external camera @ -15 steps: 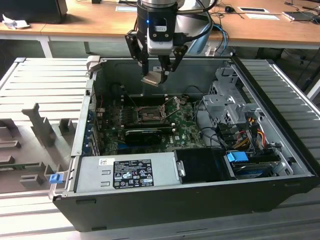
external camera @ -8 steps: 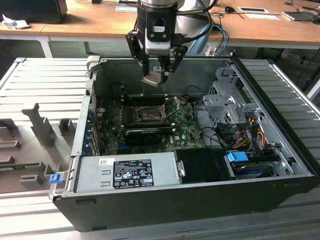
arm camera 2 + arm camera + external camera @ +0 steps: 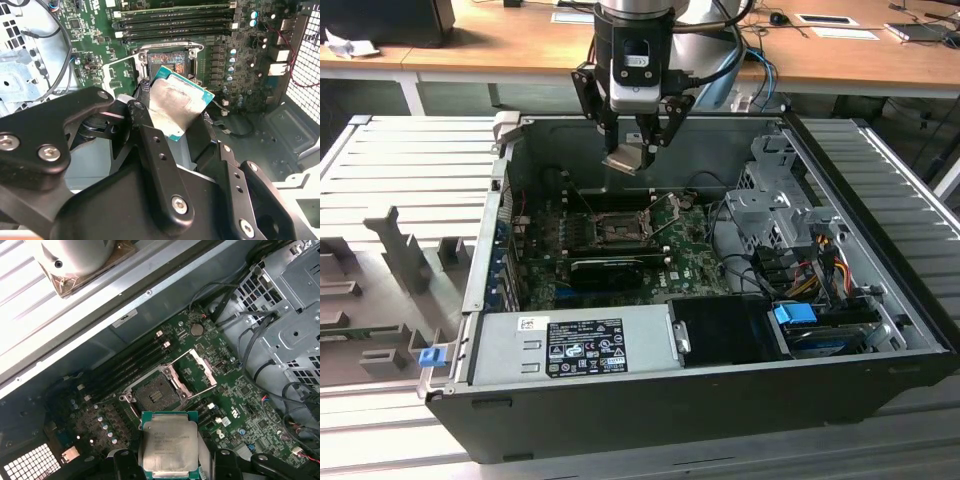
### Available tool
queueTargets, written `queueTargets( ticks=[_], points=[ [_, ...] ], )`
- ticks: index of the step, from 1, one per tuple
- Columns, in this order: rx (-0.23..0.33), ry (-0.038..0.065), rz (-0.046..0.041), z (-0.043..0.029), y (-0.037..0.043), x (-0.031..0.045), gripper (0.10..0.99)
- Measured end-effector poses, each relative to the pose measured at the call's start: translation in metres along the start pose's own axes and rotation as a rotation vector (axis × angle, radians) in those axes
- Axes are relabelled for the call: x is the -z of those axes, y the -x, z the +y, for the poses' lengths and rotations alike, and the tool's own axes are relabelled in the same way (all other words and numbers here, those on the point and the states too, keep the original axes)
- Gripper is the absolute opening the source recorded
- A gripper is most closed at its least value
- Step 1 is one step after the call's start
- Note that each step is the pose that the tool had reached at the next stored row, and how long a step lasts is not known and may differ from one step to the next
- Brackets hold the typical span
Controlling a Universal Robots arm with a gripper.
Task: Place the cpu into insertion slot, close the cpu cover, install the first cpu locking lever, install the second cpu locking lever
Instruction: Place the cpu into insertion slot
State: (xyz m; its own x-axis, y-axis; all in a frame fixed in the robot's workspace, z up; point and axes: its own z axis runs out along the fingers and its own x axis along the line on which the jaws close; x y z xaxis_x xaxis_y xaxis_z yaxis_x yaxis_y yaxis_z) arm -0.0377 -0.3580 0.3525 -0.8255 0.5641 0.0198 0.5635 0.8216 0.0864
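Observation:
In the exterior view my gripper (image 3: 633, 150) hangs above the open computer case, shut on the cpu (image 3: 628, 159), a small flat silvery square held tilted. The cpu (image 3: 169, 442) sits between the black fingers (image 3: 125, 464) in the first wrist view. In the second wrist view its smeared metal top (image 3: 175, 102) shows. Below it the insertion slot (image 3: 618, 228) (image 3: 155, 392) (image 3: 168, 62) lies bare on the green motherboard. The cpu cover (image 3: 197, 371) (image 3: 668, 214) (image 3: 122, 69) stands swung open beside the slot. The cpu is well above the board, touching nothing but the fingers.
A memory module lies just in front of the slot, and memory slots (image 3: 125, 365) run behind it. A grey power supply (image 3: 575, 345) fills the front. The drive cage (image 3: 770, 200) and cables (image 3: 810, 265) sit at the exterior view's right. Grey fixtures (image 3: 405, 255) stand outside the case.

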Motion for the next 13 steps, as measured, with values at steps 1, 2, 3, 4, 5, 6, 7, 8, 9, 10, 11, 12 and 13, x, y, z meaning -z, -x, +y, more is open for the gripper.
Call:
queueTargets(
  ticks=[1, 2, 3, 4, 5, 6, 7, 8, 9, 10, 11, 12, 13],
  points=[
    [0.000, 0.000, 0.0000, 0.0000, 0.0000, -0.0001, 0.529],
    [0.000, 0.000, 0.0000, 0.0000, 0.0000, -0.0003, 0.529],
    [0.000, 0.000, -0.0002, 0.0000, 0.0000, -0.0004, 0.529],
    [-0.002, 0.000, -0.0003, 0.0000, 0.0000, -0.0005, 0.529],
    [-0.007, 0.000, -0.0008, 0.0000, 0.0000, -0.0006, 0.529],
    [-0.011, 0.000, -0.0011, -0.0001, 0.0000, -0.0007, 0.529],
    [-0.023, 0.000, -0.0022, -0.0001, 0.0000, -0.0008, 0.529],
    [-0.030, 0.000, -0.0028, -0.0001, 0.0000, -0.0009, 0.529],
    [-0.033, 0.000, -0.0031, -0.0001, 0.0000, -0.0009, 0.529],
    [-0.037, 0.000, -0.0034, -0.0001, 0.0000, -0.0010, 0.529],
    [-0.040, 0.001, -0.0037, -0.0001, 0.0000, -0.0010, 0.529],
    [-0.044, 0.001, -0.0040, -0.0001, 0.0000, -0.0011, 0.529],
    [-0.049, 0.001, -0.0044, -0.0001, 0.0000, -0.0011, 0.529]
  ],
)
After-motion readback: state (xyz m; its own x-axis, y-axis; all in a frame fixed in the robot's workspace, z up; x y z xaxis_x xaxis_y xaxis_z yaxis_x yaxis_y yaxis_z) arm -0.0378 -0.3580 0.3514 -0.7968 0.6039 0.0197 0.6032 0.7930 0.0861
